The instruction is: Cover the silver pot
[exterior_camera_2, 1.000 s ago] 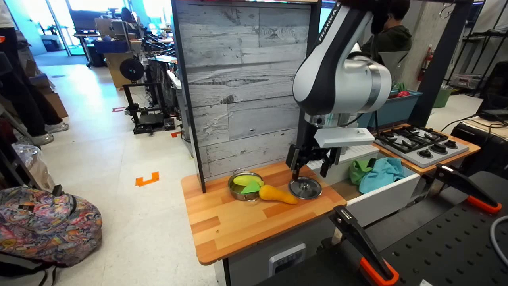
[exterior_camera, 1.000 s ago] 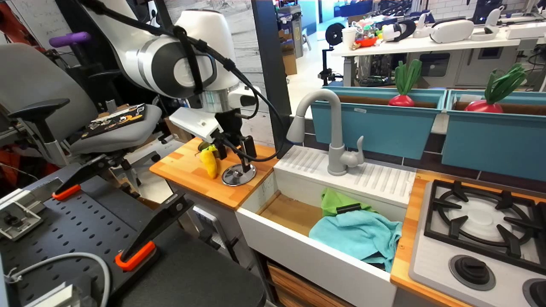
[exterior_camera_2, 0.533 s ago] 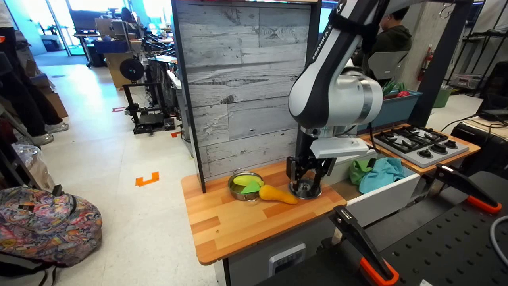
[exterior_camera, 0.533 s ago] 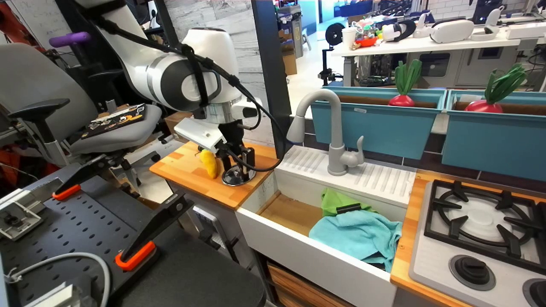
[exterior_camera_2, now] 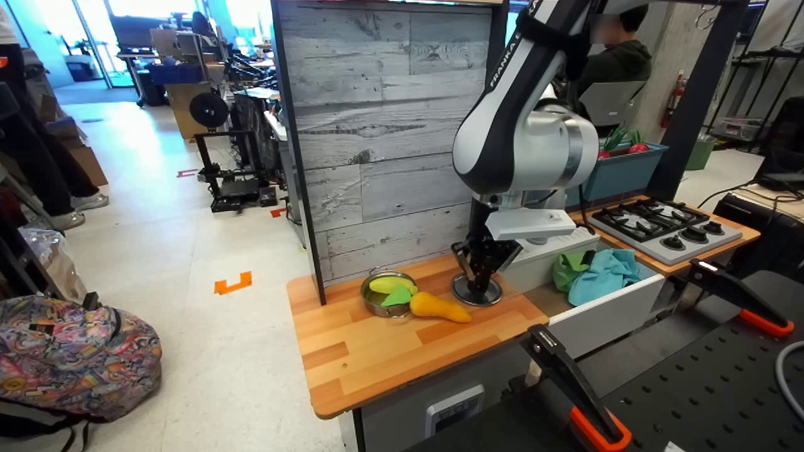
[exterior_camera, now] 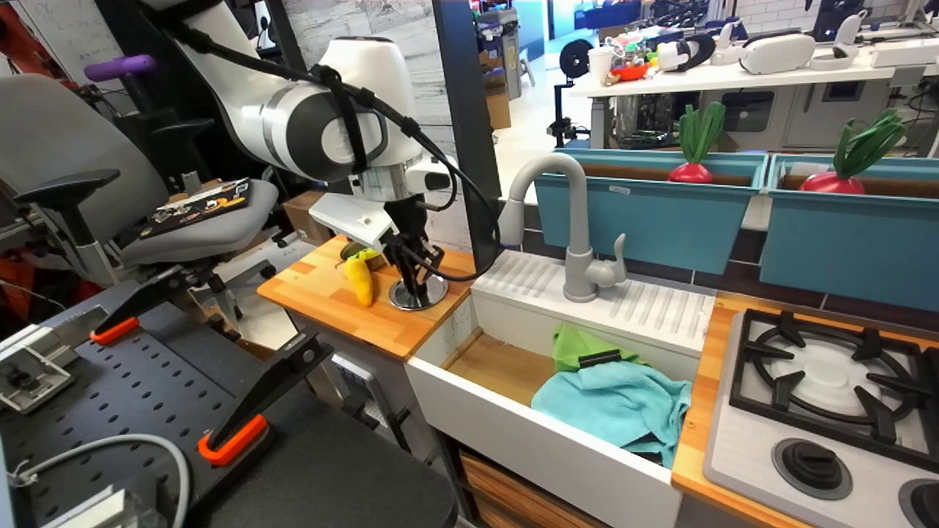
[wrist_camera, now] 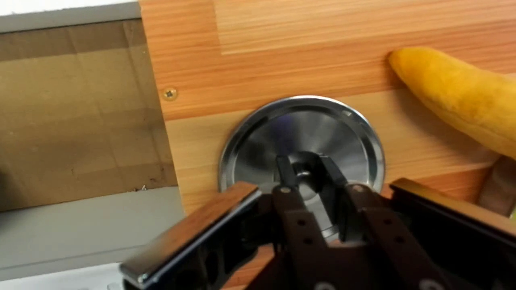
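The silver pot [exterior_camera_2: 375, 307] stands on the wooden counter without a lid on it, holding a yellow-green piece and a green piece of toy food. In an exterior view the pot [exterior_camera: 376, 262] shows partly, behind a yellow squash. My gripper [wrist_camera: 306, 167] points down over the round metal lid [wrist_camera: 262, 141], its fingers shut around the dark knob at the centre. The lid [exterior_camera_2: 463, 292] is to the sink side of the squash, apart from the pot. Whether it touches the counter is hard to tell.
A yellow squash [exterior_camera_2: 440, 307] lies between pot and lid, touching or nearly touching the pot. A grey wooden panel [exterior_camera_2: 389, 144] rises behind the counter [exterior_camera_2: 364, 358]. The sink [exterior_camera: 506, 367] with green and blue cloths borders the counter, beside a grey faucet [exterior_camera: 577, 242].
The gripper has come down onto the lid and shut on its knob. In the last half second lid and gripper have shifted slightly and look a little higher in both exterior views.
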`<state>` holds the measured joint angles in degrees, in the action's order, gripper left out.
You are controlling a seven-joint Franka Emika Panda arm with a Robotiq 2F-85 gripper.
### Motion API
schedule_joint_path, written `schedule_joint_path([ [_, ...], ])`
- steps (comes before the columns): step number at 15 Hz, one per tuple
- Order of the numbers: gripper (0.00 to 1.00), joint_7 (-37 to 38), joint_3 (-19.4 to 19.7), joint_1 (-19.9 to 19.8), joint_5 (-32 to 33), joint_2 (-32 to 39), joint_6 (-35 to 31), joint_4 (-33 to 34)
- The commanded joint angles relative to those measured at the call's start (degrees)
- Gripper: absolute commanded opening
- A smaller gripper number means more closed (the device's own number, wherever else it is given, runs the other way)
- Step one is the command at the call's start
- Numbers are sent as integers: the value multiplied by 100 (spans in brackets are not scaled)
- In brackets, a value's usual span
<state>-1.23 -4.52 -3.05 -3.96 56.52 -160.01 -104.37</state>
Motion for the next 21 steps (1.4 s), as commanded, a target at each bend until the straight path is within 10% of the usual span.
schedule_joint_path([
  [1, 5, -88, -56, -45, -9, -53, -19, 16],
  [21, 5, -14, -407, 452, 3, -967, 33, -443],
])
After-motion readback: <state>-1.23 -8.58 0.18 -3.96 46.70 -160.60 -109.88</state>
